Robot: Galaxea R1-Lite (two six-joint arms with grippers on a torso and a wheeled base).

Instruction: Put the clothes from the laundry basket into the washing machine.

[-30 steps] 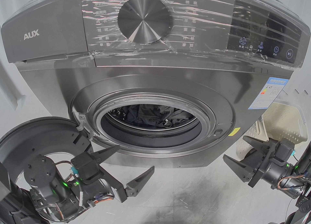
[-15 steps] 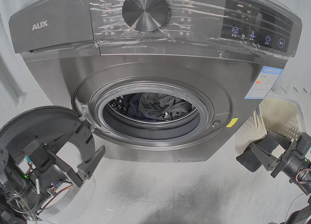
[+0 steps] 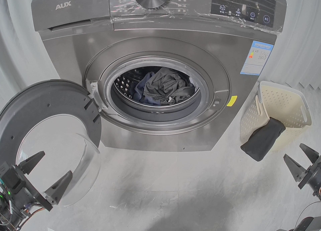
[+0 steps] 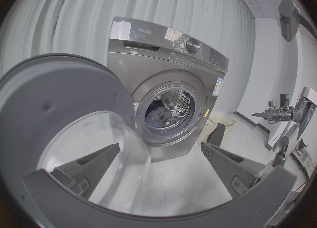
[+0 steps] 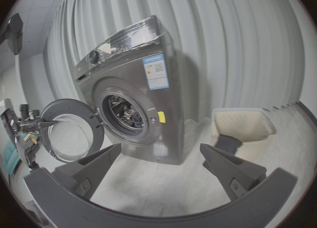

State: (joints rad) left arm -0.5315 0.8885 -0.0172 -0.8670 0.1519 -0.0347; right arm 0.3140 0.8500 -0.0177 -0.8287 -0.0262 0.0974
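Since 1.0 s ago the head camera has pulled back: the washing machine (image 3: pixel 160 38) now sits higher and farther off in the head view. This is a camera shift, not a move of the machine. Over the same interval both arms have drawn away from the drum opening toward the lower corners of that view.

End effector status:
1. Left end effector (image 3: pixel 56 163): fingers apart, nothing held, in front of the lower part of the open door (image 3: pixel 43 104).
2. Right end effector (image 3: pixel 294 151): fingers apart, nothing held, near the laundry basket (image 3: pixel 302 108) but apart from it.

Task status:
1. Done: a heap of dark clothes (image 3: pixel 167 88) lies inside the drum, behind the door seal.
2. Left: 1 dark garment (image 3: pixel 264 138) hangs over the front rim of the laundry basket, its lower end reaching toward the floor (image 3: pixel 174 188). The basket stands on the floor just beside the machine, on the robot's right. The part of its interior that shows looks bare.

Assessment: the task appears close to complete, with 1 transfer outstanding. The right end effector is the nearer unit to the garment. The door stands wide open, so the way into the drum looks unobstructed.
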